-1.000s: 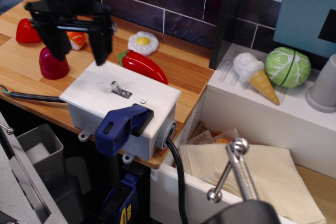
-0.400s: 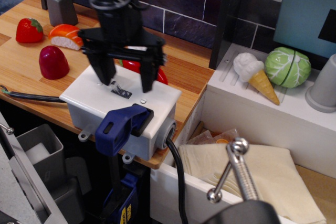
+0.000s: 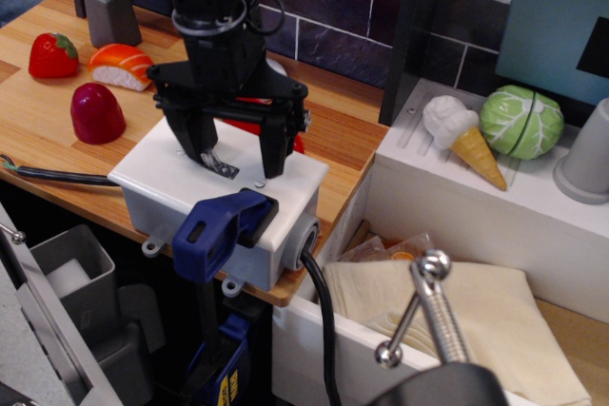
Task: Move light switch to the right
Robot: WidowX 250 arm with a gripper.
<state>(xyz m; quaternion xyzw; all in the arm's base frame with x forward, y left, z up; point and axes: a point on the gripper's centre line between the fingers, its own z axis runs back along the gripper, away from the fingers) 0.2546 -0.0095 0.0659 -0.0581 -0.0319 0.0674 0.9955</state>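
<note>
Observation.image shows our gripper (image 3: 237, 158) spread wide over the box (image 3: 217, 199), its left finger (image 3: 197, 142) touching the switch (image 3: 219, 164) atop the box; nothing is gripped.

blue clamp (image 3: 221, 232) blocks box (image 3: 171, 199) front

Open pincer (image 3: 235, 159) apparently straddling light switch (image 3: 220, 164)
</note>
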